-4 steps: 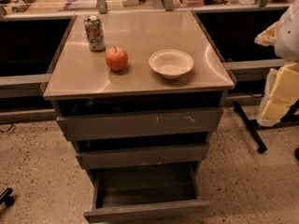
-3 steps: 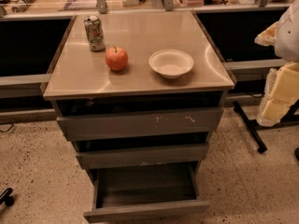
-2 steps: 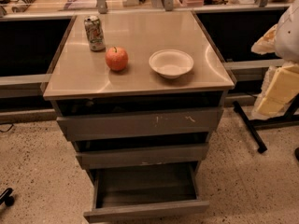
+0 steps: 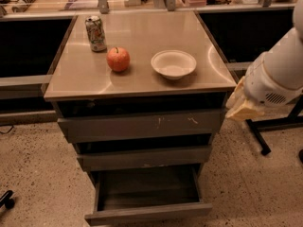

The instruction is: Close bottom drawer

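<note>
The bottom drawer (image 4: 148, 212) of the grey cabinet is pulled out well beyond the two above it. Its plain front panel is low in the view and its shallow dark interior (image 4: 147, 188) holds nothing. The middle drawer (image 4: 144, 158) stands slightly out, and the top drawer (image 4: 142, 125), with white scratch marks, is a little out too. My white arm (image 4: 279, 70) comes in from the right. My gripper (image 4: 242, 106) is at its pale yellowish end, beside the cabinet's right edge at top-drawer height and well above the bottom drawer.
On the cabinet top (image 4: 75, 79) stand a soda can (image 4: 95, 33), a red apple (image 4: 118, 59) and a white bowl (image 4: 173, 64). A dark stand leg (image 4: 258, 136) lies on the speckled floor to the right. Counters run behind.
My arm has moved left and down from the right edge toward the cabinet's right side. The drawers and the things on top have not moved.
</note>
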